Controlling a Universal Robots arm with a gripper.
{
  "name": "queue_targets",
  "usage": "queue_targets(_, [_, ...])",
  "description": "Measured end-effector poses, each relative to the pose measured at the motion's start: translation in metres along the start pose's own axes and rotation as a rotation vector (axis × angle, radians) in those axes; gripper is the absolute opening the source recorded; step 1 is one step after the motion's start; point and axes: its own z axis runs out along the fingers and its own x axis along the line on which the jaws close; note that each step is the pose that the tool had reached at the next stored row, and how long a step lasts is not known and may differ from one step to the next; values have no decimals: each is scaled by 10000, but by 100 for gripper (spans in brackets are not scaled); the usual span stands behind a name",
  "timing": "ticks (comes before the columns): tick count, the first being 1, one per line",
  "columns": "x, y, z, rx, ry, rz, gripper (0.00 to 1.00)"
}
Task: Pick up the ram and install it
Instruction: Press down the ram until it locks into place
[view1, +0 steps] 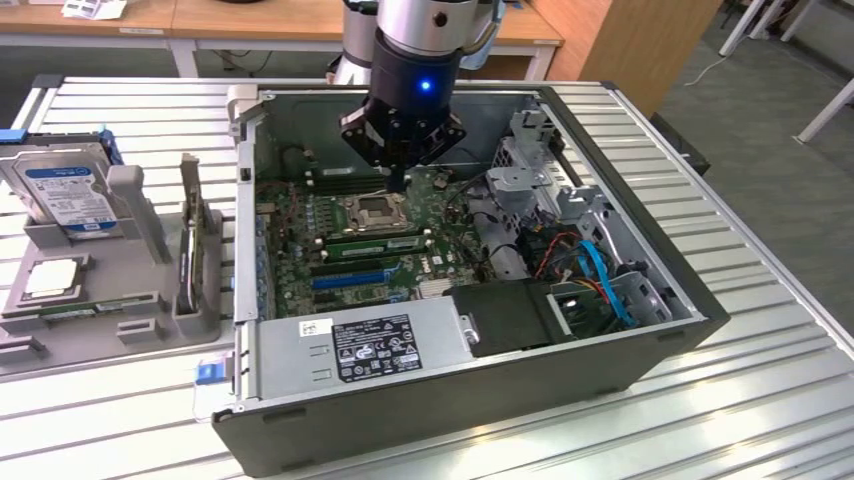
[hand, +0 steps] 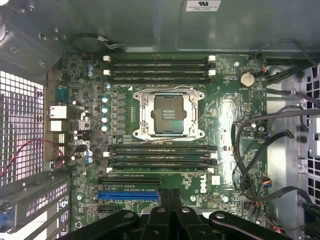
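Observation:
A long green ram stick (view1: 83, 306) lies on its edge in the front slot of the grey holder, at the exterior view's left, outside the computer case. A second green stick (view1: 376, 243) stands in a memory slot just in front of the empty processor socket (view1: 371, 210) on the motherboard. My gripper (view1: 400, 180) hangs inside the open case above the socket's far side, well away from the holder. Its black fingers (hand: 161, 212) are pressed together with nothing between them, over the board near the blue slot (hand: 129, 195) and the memory slots (hand: 160, 155).
The grey holder (view1: 134, 215) also carries a silver hard drive with a blue label (view1: 67, 190) and a square silver chip (view1: 51, 277). Inside the case are the power supply (view1: 367, 345), a drive cage (view1: 534, 170) and loose cables (view1: 587, 270). The case walls (view1: 247, 200) rise around the board.

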Motion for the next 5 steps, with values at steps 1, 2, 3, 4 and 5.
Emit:
queue_targets(1, [0, 0, 0, 0, 0, 0, 10])
queue_targets(2, [0, 0, -1, 2, 1, 0, 10])
queue_targets(3, [0, 0, -1, 2, 1, 0, 10])
queue_targets(4, [0, 0, -1, 2, 1, 0, 10])
queue_targets(5, [0, 0, -1, 2, 1, 0, 10])
